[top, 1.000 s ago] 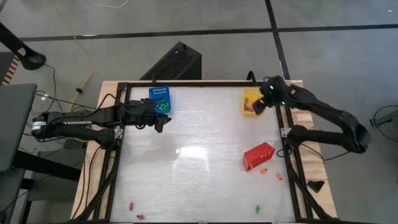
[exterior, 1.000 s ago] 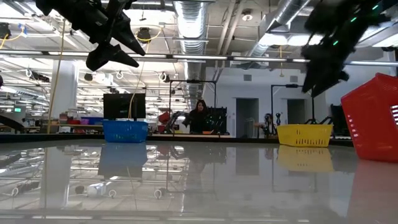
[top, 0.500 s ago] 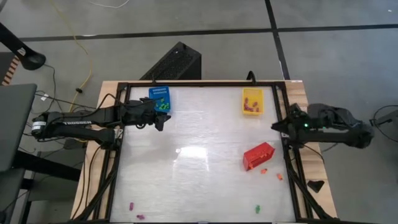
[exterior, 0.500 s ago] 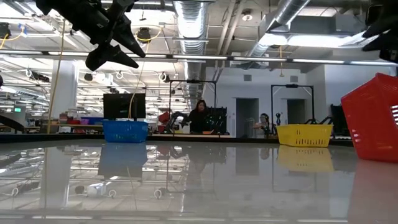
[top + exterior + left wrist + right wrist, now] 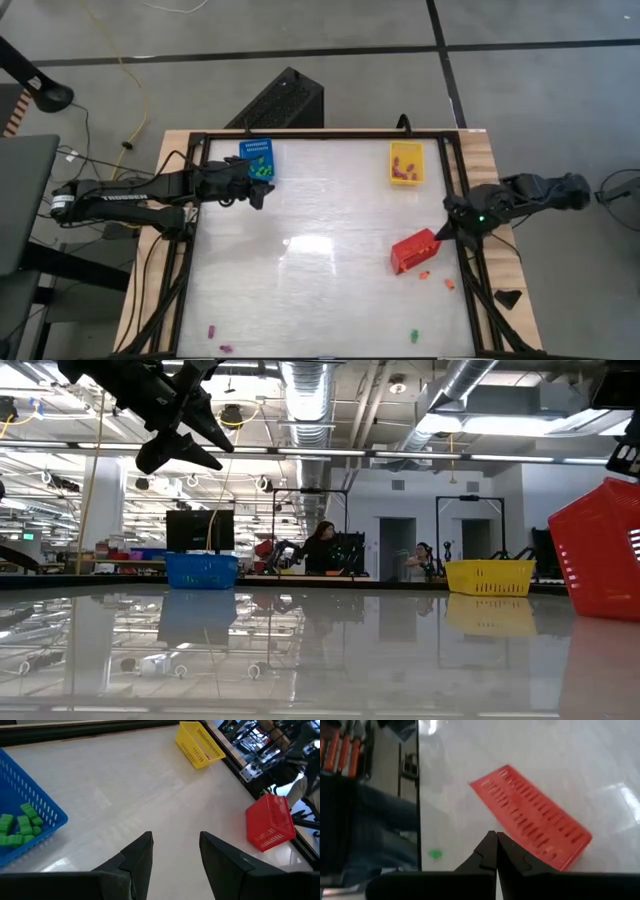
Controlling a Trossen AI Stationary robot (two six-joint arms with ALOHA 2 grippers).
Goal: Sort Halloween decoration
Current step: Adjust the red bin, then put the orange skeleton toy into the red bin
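Several tiny green decoration pieces (image 5: 17, 827) in blue basket (image 5: 47, 810); left gripper (image 5: 175, 845) apart, right gripper (image 5: 496, 851) together.

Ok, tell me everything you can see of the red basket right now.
The red basket is a small rectangular one of what looks like plastic, its walls pierced with rows of slots. It sits on the white table near the right edge, skewed to the table's edges, and in the right wrist view it seems to lie tipped over, slotted face up. Orange pieces can be seen inside it. The right end effector, shut, hangs close by its far right corner; contact cannot be judged. Small orange pieces lie just in front of it.
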